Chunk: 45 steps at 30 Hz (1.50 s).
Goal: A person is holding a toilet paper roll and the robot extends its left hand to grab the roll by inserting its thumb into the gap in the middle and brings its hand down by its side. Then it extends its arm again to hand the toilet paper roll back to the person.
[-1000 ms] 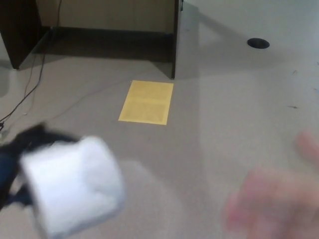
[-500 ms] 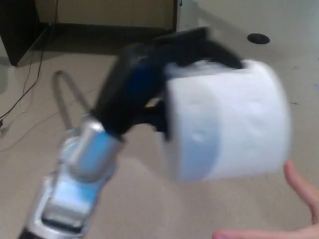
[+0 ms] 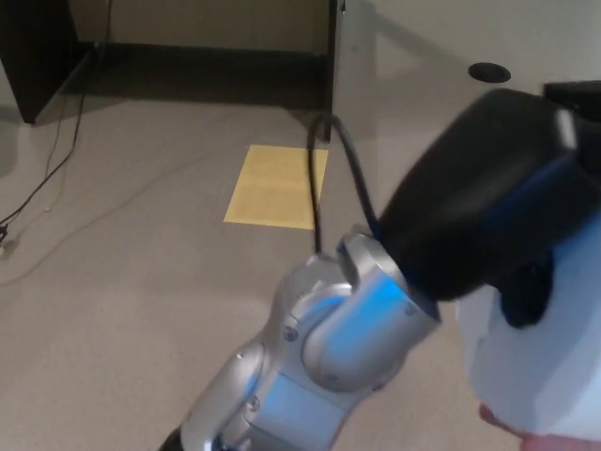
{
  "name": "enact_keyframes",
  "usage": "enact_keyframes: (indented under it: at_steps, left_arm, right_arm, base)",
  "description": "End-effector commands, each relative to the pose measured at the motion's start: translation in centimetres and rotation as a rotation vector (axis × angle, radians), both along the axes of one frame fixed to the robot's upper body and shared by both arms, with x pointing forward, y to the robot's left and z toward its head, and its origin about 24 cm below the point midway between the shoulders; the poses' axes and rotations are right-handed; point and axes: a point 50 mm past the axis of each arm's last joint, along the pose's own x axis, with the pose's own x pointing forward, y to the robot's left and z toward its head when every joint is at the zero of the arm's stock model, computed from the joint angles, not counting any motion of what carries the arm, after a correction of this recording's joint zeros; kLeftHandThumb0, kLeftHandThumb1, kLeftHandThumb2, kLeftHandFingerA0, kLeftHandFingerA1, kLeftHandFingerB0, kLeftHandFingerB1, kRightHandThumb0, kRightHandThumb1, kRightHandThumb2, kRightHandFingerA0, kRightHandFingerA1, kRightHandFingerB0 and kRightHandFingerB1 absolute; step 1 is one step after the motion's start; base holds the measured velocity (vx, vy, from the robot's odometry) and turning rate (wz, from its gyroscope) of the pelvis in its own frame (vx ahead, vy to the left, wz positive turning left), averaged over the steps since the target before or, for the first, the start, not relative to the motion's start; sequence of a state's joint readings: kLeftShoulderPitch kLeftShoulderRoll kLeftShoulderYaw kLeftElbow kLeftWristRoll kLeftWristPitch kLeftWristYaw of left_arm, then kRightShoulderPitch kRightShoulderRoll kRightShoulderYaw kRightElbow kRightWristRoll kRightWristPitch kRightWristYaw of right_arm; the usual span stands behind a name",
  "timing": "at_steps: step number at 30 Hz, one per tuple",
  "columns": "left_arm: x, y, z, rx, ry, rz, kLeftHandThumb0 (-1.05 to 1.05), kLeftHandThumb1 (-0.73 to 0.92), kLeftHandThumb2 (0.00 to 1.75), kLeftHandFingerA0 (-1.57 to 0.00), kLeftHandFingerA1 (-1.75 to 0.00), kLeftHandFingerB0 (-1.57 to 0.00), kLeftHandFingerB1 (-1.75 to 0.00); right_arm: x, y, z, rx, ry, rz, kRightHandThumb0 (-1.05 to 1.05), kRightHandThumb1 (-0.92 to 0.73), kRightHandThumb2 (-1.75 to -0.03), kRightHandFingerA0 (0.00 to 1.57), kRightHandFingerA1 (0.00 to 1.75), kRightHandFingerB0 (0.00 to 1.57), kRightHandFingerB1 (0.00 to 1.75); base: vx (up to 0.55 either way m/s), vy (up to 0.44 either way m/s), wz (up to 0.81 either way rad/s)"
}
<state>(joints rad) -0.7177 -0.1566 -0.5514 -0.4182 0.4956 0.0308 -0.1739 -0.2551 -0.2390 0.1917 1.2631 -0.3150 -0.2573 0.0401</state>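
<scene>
1 roll in play, and I've got my left hand [image 3: 488, 197] stretched out to the right side of the head view, clamped on the toilet paper roll [image 3: 535, 362]. My black fingers [image 3: 526, 291] wrap over its top, and I judge the thumb is in the core, though I can't see it from here. At the very bottom edge, a person's fingertip [image 3: 526, 440] shows just under the roll, touching or nearly so; hard to call. My read: the grab and the drop to my side are done, and I'm on the hand-back, arm extended. What's left is letting go once the person has it. No containers in view, just floor [image 3: 122, 282], a yellow sheet [image 3: 272, 188] lying on it, and a dark cabinet [image 3: 188, 47] behind. Right hand isn't showing.
</scene>
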Motion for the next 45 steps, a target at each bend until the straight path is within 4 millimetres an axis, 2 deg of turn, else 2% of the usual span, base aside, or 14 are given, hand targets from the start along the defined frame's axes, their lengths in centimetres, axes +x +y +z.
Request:
enact_keyframes:
  at_steps: [1,6,7,8,9,10,12,18,19,35,37,39,44,45]
  left_arm:
    - [-0.4,-0.3,-0.1,0.066,0.009,0.052,-0.22,0.65,0.62,-0.88,-1.63,-0.81,-1.09]
    - [0.3,0.3,-0.2,0.063,0.029,0.071,-0.12,0.73,0.67,-0.90,-1.61,-0.82,-1.08]
    - [0.3,0.4,-0.2,0.062,0.035,0.074,-0.17,0.73,0.65,-0.86,-1.60,-0.82,-0.65]
    - [0.3,0.5,-0.2,0.054,0.052,0.078,-0.30,0.69,0.61,-0.78,-1.18,-0.70,-0.42]
    - [0.2,0.7,-0.2,0.043,0.067,0.077,-0.30,0.69,0.61,-0.78,-1.18,-0.70,-0.42]
    - [0.2,0.8,-0.1,0.067,0.064,0.086,-0.54,0.54,0.82,-0.61,-0.59,-0.36,-0.46]
    - [-0.1,1.2,0.0,0.113,0.117,0.075,-0.67,0.41,0.82,0.00,-0.22,0.00,-0.19]
    - [0.1,2.7,0.8,0.172,0.144,0.063,-0.81,0.44,0.58,0.00,-0.10,0.00,-0.04]
    - [0.3,3.3,1.1,0.187,0.163,0.063,-0.73,0.42,0.82,0.00,0.00,0.00,-0.03]
    - [2.3,10.1,5.8,0.275,0.284,-0.023,-0.44,0.31,0.70,0.00,-0.14,0.00,-0.17]
    - [2.3,11.4,5.5,0.270,0.322,-0.011,-0.42,0.37,0.52,-0.07,-0.30,-0.02,-0.25]
    - [2.3,12.8,5.3,0.234,0.337,0.022,-0.25,0.16,0.76,0.00,-0.48,0.00,-0.48]
    - [1.7,16.4,3.1,0.131,0.431,0.061,-0.22,0.19,0.77,-0.01,-0.49,0.00,-0.47]
    - [1.4,17.0,2.4,0.124,0.449,0.082,-0.34,0.36,0.51,-0.18,-0.32,-0.16,-0.27]
  right_arm:
    - [0.4,0.2,0.0,-0.001,0.017,0.007,-0.38,-0.66,-0.61,0.74,0.59,0.57,0.43]
    - [1.5,0.4,0.6,-0.008,-0.001,0.026,-0.40,-0.66,-0.60,0.77,0.62,0.57,0.42]
    - [1.5,0.4,0.6,-0.008,-0.002,0.026,-0.40,-0.66,-0.60,0.74,0.60,0.57,0.43]
    - [1.3,0.4,0.5,-0.007,0.001,0.026,-0.39,-0.67,-0.60,0.74,0.59,0.57,0.43]
    - [1.1,0.3,0.4,-0.008,0.008,0.026,-0.39,-0.67,-0.60,0.74,0.59,0.57,0.43]
    - [1.3,0.3,0.5,-0.010,0.004,0.026,-0.38,-0.67,-0.61,0.73,0.58,0.57,0.43]
    - [1.3,0.3,0.5,-0.001,0.007,0.015,-0.37,-0.67,-0.60,0.73,0.61,0.56,0.43]
    - [1.8,0.3,0.8,-0.010,-0.010,0.012,-0.39,-0.66,-0.60,0.76,0.62,0.58,0.42]
    - [2.0,0.2,0.9,-0.018,-0.013,0.015,-0.39,-0.66,-0.60,0.77,0.62,0.58,0.42]
    - [1.5,-1.5,1.4,-0.045,-0.041,-0.019,-0.39,-0.64,-0.60,0.73,0.54,0.60,0.44]
    - [0.1,-2.0,0.8,-0.053,-0.017,-0.023,-0.39,-0.64,-0.60,0.74,0.54,0.61,0.45]
    - [-0.4,-2.2,0.5,-0.068,0.001,-0.021,-0.39,-0.64,-0.60,0.74,0.54,0.61,0.44]
    - [-2.8,-2.5,-0.6,-0.071,0.063,-0.029,-0.39,-0.64,-0.60,0.76,0.54,0.60,0.44]
    - [-3.5,-2.4,-0.9,-0.068,0.076,-0.033,-0.39,-0.64,-0.60,0.76,0.53,0.59,0.44]
  base:
    - [0.00,0.000,0.00]
    - [0.00,0.000,0.00]
    - [0.00,0.000,0.00]
    - [0.00,0.000,0.00]
    - [0.00,0.000,0.00]
    - [0.00,0.000,0.00]
    - [0.00,0.000,0.00]
    - [0.00,0.000,0.00]
    - [0.00,0.000,0.00]
    - [0.00,0.000,0.00]
    - [0.00,0.000,0.00]
    - [0.00,0.000,0.00]
    - [0.00,0.000,0.00]
    - [0.00,0.000,0.00]
